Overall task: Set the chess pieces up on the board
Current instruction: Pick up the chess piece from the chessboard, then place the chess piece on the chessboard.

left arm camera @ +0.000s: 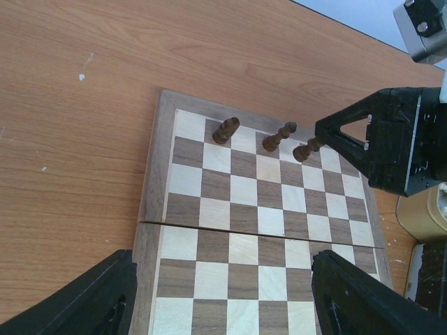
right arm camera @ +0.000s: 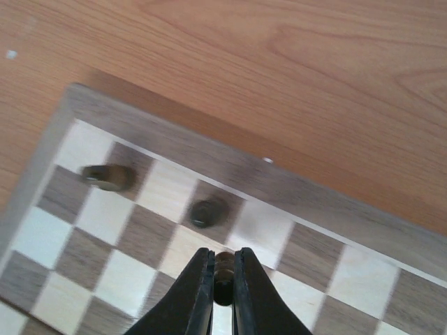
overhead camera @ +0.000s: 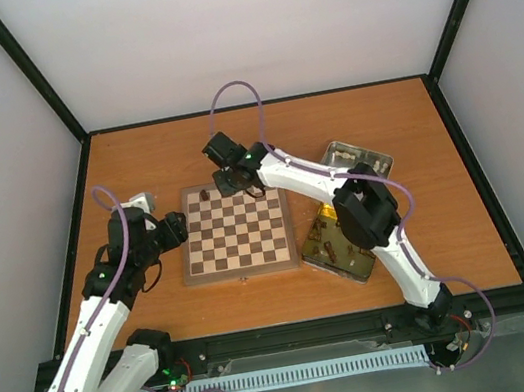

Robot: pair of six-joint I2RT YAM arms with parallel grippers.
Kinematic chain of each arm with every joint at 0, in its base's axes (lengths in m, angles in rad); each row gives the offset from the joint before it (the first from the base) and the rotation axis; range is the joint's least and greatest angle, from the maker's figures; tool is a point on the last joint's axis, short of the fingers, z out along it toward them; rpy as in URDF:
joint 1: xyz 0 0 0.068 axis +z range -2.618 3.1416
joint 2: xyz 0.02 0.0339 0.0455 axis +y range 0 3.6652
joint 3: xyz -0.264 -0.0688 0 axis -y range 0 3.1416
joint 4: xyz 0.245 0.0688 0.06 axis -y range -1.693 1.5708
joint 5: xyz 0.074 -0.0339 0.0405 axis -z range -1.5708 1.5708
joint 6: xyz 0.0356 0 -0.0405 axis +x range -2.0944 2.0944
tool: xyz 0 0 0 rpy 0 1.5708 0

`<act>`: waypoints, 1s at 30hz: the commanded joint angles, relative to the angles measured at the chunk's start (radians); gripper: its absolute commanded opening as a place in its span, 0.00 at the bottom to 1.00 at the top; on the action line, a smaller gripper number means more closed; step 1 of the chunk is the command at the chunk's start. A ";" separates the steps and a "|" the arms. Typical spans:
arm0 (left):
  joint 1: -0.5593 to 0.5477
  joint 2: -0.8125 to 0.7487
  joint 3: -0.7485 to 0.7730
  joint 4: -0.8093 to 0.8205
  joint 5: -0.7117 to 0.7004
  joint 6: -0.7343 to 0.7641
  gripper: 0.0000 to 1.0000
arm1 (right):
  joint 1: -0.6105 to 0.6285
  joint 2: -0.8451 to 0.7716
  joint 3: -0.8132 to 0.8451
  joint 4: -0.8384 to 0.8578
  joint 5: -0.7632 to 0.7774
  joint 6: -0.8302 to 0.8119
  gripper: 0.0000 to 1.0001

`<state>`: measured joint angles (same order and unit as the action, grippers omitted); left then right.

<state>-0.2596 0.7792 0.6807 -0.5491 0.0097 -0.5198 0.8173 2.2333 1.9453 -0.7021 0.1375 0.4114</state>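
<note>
The board [overhead camera: 250, 244] lies mid-table, seen close in the left wrist view [left arm camera: 258, 230] and in the right wrist view [right arm camera: 307, 209]. Two dark brown chess pieces [left arm camera: 225, 130] [left arm camera: 279, 137] stand on its far row. My right gripper [overhead camera: 236, 182] [right arm camera: 223, 269] is shut on a third dark piece [right arm camera: 223, 264] [left arm camera: 306, 150], held low over that same row, right beside the other two [right arm camera: 108, 176] [right arm camera: 208, 213]. My left gripper [overhead camera: 179, 231] [left arm camera: 223, 307] hangs open over the board's left side. Nothing is between its fingers [left arm camera: 91, 300].
A gold-lined metal tin [overhead camera: 319, 218] with several dark pieces sits right of the board, partly under the right arm. A second metal tin with pale pieces lies behind it. A small white part of the left arm's wrist shows at the left. Black frame posts border the table.
</note>
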 commanded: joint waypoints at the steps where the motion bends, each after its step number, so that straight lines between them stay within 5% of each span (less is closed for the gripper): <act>1: 0.005 -0.028 0.008 -0.004 -0.042 -0.001 0.70 | 0.043 0.036 0.085 0.011 -0.005 -0.007 0.09; 16: 0.005 -0.049 0.006 -0.009 -0.065 -0.009 0.69 | 0.080 0.210 0.329 -0.021 0.085 -0.049 0.09; 30: 0.005 -0.041 0.005 -0.007 -0.062 -0.008 0.69 | 0.083 0.265 0.346 -0.017 0.088 -0.069 0.11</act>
<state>-0.2588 0.7395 0.6807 -0.5507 -0.0418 -0.5209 0.8913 2.4817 2.2601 -0.7147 0.2180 0.3550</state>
